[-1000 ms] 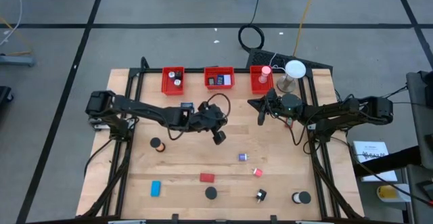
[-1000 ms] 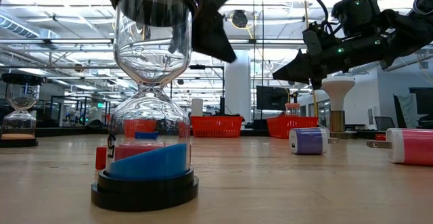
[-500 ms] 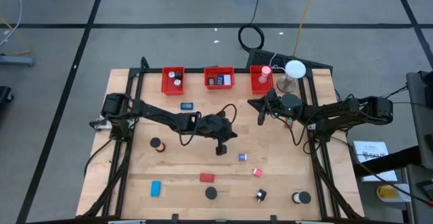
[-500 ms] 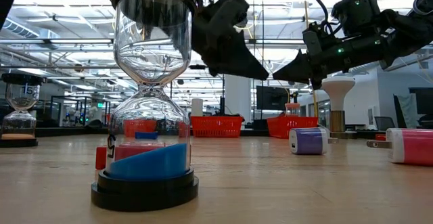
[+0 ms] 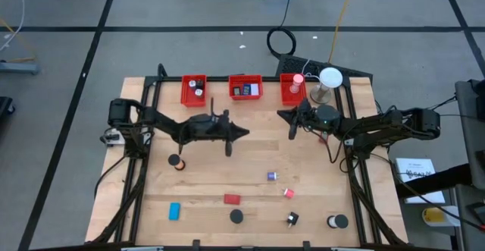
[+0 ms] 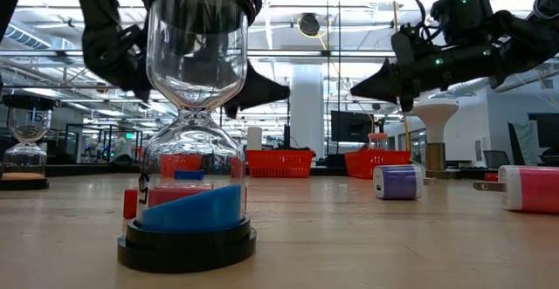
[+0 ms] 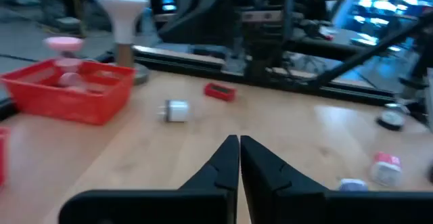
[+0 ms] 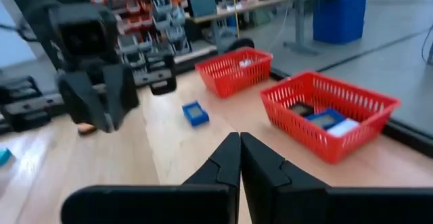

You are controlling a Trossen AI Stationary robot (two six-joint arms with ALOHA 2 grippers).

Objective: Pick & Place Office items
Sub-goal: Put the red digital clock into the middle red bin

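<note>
Small office items lie scattered on the near half of the table: a black disc (image 5: 176, 161), a purple bit (image 5: 271, 177), a pink bit (image 5: 289, 193), a red block (image 5: 231, 199), a blue block (image 5: 174, 211), another black disc (image 5: 236, 216) and a black clip (image 5: 292, 219). A blue item (image 8: 195, 113) lies near the middle bin. My left gripper (image 5: 244, 132) (image 7: 239, 143) hovers over the table's middle, shut and empty, pointing right. My right gripper (image 5: 282, 115) (image 8: 239, 140) hovers before the right bin, shut and empty, pointing left.
Three red bins (image 5: 194, 89) (image 5: 245, 88) (image 5: 292, 89) line the far edge, with items inside. A white lamp (image 5: 330, 79) stands at the far right corner. An hourglass with blue sand (image 6: 188, 149) stands close to the low camera. A white bit (image 7: 177, 110) and a red bit (image 7: 220, 92) lie near the right arm.
My left gripper first dipped toward the near edge, then drew back toward the far edge and the left and turned level, now pointing at the table's right side. The items on the table have stayed where they were.
</note>
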